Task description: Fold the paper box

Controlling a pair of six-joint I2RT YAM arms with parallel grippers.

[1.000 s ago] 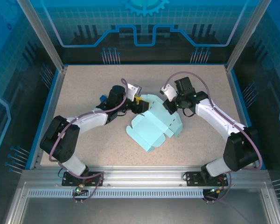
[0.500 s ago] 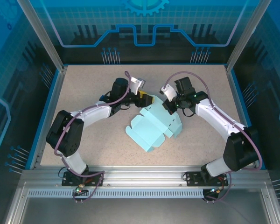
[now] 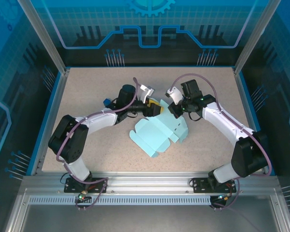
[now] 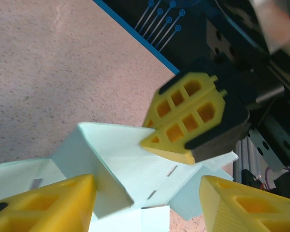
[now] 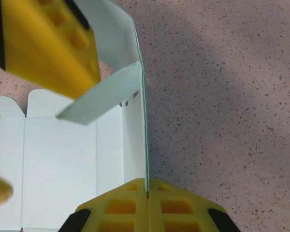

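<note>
Top view: pale sky-blue thin-card paper box [image 3: 157, 137], a creased die-cut sheet with scalloped flaps, lies mid speckled beige bench [image 3: 87, 87], far flap raised.

Left wrist: yellow honeycomb left fingers [image 4: 43, 203] spread apart, straddling raised flap. Yellow right fingers [image 4: 188, 118] pressed together at card edge.

Right wrist: right fingers pinch upright card wall; small slits in panel.

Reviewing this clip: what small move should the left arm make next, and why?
Probably ease the left gripper shut on the raised flap of the paper box. Its jaws stand open with that flap between them, while the right gripper is shut on the upright side wall, which seems to steady the card for a fold.
</note>
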